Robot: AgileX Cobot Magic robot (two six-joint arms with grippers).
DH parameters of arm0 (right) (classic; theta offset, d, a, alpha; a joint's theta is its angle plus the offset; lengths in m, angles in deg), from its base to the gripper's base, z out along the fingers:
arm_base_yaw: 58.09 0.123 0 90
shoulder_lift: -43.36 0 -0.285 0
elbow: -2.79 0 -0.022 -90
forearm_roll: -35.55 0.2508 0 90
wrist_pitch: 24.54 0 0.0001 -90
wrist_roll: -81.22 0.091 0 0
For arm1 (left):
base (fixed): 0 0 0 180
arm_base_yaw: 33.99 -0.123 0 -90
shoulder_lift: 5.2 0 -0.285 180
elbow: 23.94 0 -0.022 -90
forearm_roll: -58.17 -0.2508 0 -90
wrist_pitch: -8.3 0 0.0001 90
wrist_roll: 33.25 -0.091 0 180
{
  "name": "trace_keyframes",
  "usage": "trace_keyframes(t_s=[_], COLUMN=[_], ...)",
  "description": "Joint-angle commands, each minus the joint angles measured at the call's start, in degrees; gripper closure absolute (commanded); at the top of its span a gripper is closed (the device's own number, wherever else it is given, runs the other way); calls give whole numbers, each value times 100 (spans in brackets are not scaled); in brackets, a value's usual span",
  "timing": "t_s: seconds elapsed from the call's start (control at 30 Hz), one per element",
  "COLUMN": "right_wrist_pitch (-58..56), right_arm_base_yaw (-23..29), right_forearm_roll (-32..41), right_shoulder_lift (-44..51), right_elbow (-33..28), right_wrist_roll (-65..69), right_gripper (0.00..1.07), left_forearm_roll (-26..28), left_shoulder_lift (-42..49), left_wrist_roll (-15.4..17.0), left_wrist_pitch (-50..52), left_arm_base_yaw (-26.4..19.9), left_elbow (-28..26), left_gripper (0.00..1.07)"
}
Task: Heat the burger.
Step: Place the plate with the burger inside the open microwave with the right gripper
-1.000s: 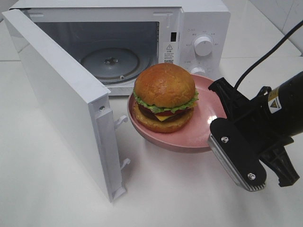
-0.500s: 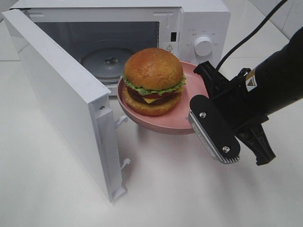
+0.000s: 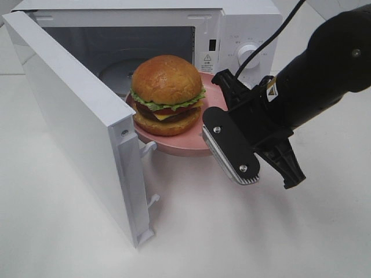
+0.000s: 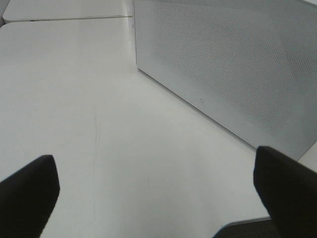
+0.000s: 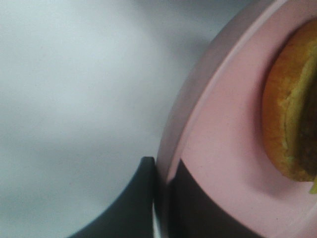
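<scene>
The burger (image 3: 167, 92), with a glossy golden bun over lettuce and dark filling, sits on a pink plate (image 3: 212, 95). My right gripper (image 3: 219, 110) is shut on the plate's right rim and holds it above the table, at the mouth of the open white microwave (image 3: 249, 35). In the right wrist view the gripper (image 5: 163, 188) clamps the plate's rim (image 5: 223, 148), with the burger (image 5: 292, 124) at the edge. My left gripper (image 4: 158, 198) is open and empty, low over the table, facing the outer side of the microwave door (image 4: 223, 64). It is out of the exterior view.
The microwave door (image 3: 75, 116) stands swung open to the left, reaching toward the table's front. The glass turntable (image 3: 116, 72) lies inside the cavity, partly hidden by the burger. The right arm's black cable (image 3: 272, 35) runs across the control panel with its knob (image 3: 246, 53).
My right gripper has carried the plate with the burger up and to the left, from in front of the control panel to the microwave's opening.
</scene>
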Motion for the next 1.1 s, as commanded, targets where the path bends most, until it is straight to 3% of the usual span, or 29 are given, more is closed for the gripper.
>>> trace_keyframes(t_s=[0.03, 1.1], right_wrist_pitch=[332, -413], right_arm_base_yaw=[23, 23], right_forearm_roll=[63, 46], right_shoulder_lift=[-120, -1656], right_elbow=[327, 2458], right_wrist_roll=[6, 258], right_gripper=[107, 107], left_forearm_roll=[29, 29], left_shoulder_lift=[92, 92], left_wrist_roll=[-11, -11], left_wrist_pitch=[80, 80], left_arm_base_yaw=[11, 11], left_elbow=[0, 0], left_gripper=[7, 7])
